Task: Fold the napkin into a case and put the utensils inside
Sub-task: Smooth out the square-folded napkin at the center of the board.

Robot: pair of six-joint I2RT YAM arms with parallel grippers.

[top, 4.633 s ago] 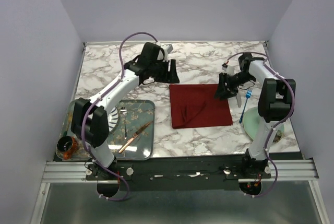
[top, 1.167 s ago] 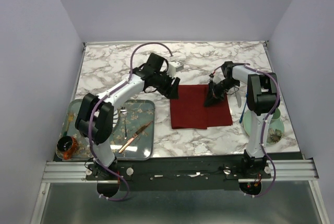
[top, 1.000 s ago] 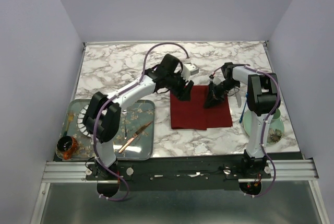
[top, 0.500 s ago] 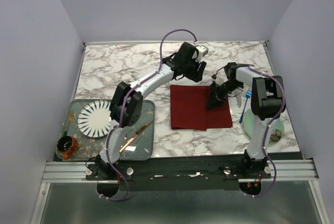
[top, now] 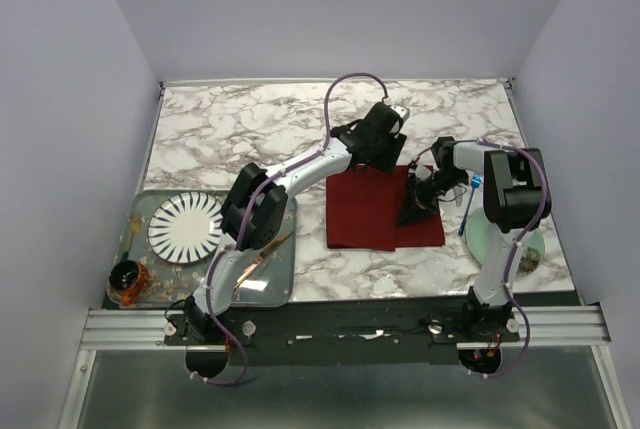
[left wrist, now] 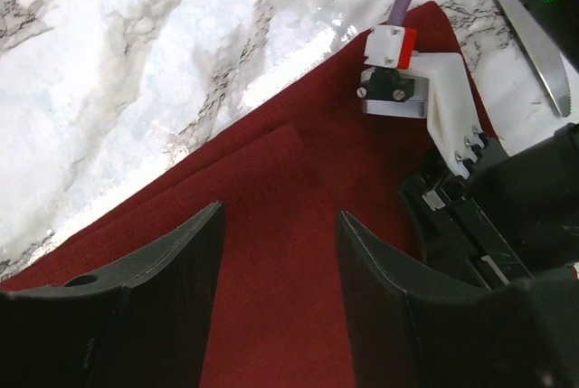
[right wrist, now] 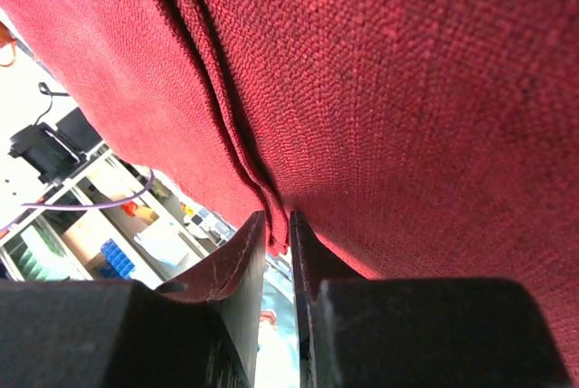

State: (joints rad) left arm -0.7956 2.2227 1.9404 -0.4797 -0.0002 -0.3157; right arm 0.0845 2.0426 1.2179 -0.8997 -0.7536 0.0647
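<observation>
Your right claw (right wrist: pixel 278 225) was clenched on a seemingly lifted fold of the napkin (top: pixel 370 211) lying on the tabletop (top: pixel 250 139), while your left claw (left wrist: pixel 280 216) hung released over its far edge.

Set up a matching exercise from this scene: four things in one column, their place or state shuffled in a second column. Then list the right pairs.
Column one
1. left hand
2. right hand
3. striped plate
4. blue-handled fork

Column two
A. on the tray at the left
B. pinching a fold of the napkin
C. open, over the napkin
D. on the marble, right of the napkin

Pairs: 1-C, 2-B, 3-A, 4-D
</observation>
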